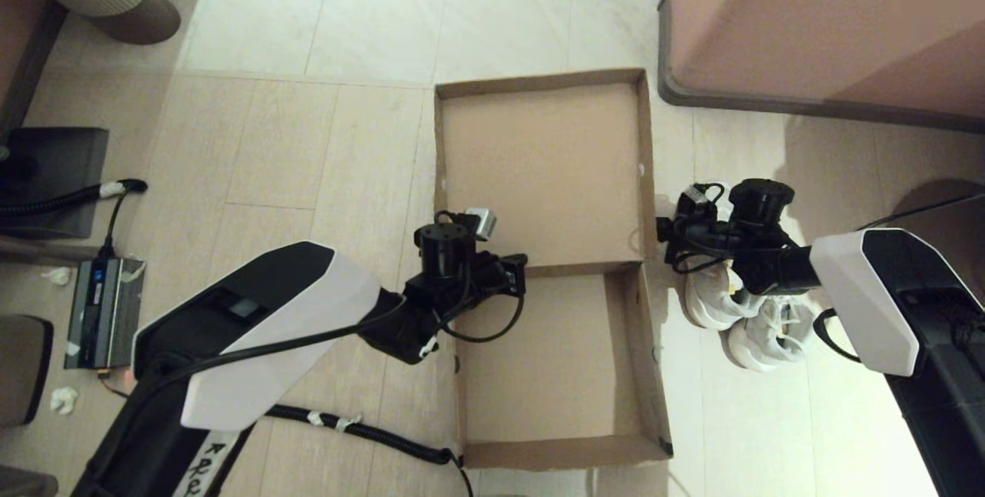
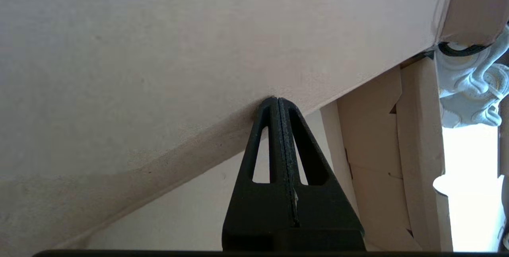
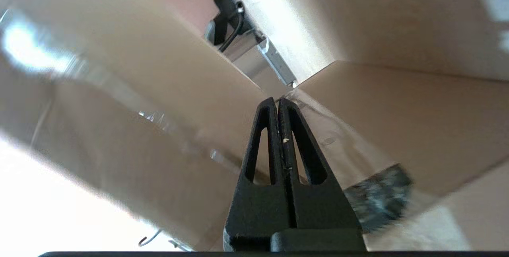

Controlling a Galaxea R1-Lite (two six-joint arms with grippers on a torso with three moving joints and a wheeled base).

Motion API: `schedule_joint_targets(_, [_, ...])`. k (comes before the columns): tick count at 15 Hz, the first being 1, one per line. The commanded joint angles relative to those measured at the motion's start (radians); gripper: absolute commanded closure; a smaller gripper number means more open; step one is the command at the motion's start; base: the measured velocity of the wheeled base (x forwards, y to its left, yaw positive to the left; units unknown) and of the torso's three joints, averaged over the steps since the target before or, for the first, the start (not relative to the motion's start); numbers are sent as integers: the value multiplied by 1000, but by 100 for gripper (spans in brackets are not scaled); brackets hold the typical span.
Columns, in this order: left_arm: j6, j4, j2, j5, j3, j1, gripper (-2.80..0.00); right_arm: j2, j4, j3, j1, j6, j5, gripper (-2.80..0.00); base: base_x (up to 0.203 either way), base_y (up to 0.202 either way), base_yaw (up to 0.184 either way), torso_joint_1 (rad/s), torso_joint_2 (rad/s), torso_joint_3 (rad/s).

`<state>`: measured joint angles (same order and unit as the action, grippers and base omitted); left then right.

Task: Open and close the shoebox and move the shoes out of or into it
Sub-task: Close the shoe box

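Observation:
The brown cardboard shoebox (image 1: 554,451) lies open on the tiled floor, nothing inside, its hinged lid (image 1: 539,158) flipped back on the far side. My left gripper (image 1: 523,270) reaches in from the box's left wall at the hinge line. It is shut and holds nothing, with its tips (image 2: 278,100) against the lid's inner face (image 2: 159,50). My right gripper (image 1: 660,239) is at the box's right wall by the hinge, also shut and holding nothing (image 3: 277,100). The white sneakers (image 1: 739,312) stand side by side on the floor right of the box, partly under my right arm; both shoes show past the box wall.
A large pinkish-brown furniture block (image 1: 823,20) stands at the far right, close to the lid's corner. A grey power unit (image 1: 104,305) and cables lie on the floor at left. A black corrugated hose (image 1: 362,428) runs by the box's near left corner.

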<state>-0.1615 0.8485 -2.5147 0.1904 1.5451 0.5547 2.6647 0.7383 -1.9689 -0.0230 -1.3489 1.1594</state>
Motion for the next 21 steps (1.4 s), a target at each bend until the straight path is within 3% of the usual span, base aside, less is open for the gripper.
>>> schedule_joint_targets(1, [-1,4,2,1,3,4,0,-12,6,0,12,-9,9,0,0,0,0,0,0,0])
schedule_joint_targets(6, [-1,5,26,1,-2,10,0,-66,6,2,16,-23,30,0,0,0,0,0,0,0])
schedule_joint_targets(9, [-1,-6,48,0,-4,13,0,-113,6,2,8,-40,126,0,0,0,0,0,0,0])
schedule_joint_targets(16, [-1,-5,43,0,-12,20,0,-130,8,1,-2,-39,262,0,0,0,0,0,0,0])
schedule_joint_targets(21, [-1,-5,31,0,-11,48,0,-109,84,1,6,-42,276,0,0,0,0,0,0,0])
